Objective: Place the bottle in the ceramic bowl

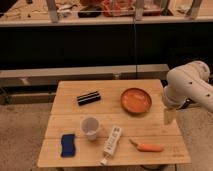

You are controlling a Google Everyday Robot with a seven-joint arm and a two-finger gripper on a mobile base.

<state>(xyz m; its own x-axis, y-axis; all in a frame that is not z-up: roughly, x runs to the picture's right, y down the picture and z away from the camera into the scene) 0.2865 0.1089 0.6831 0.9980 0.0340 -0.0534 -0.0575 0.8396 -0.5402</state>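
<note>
Wood table (65, 117) w/ items spread out, nothing stacked, so each looks reachable from above. White bottle (113, 141) lies on its side at 6 o'clock near the front edge, not gripped. Orange ceramic bowl (136, 100) sits at 1 o'clock, empty, well apart from it. End effector (170, 116) hangs at the table's 3 o'clock edge under the white arm (190, 86); can't tell if open or closed, prob. carrying nothing. Cup (90, 127) just beside the bottle may crowd the approach.

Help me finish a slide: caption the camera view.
White bottle lies at the front of the table, orange ceramic bowl sits empty farther back, pincer hangs at the right edge.
</note>
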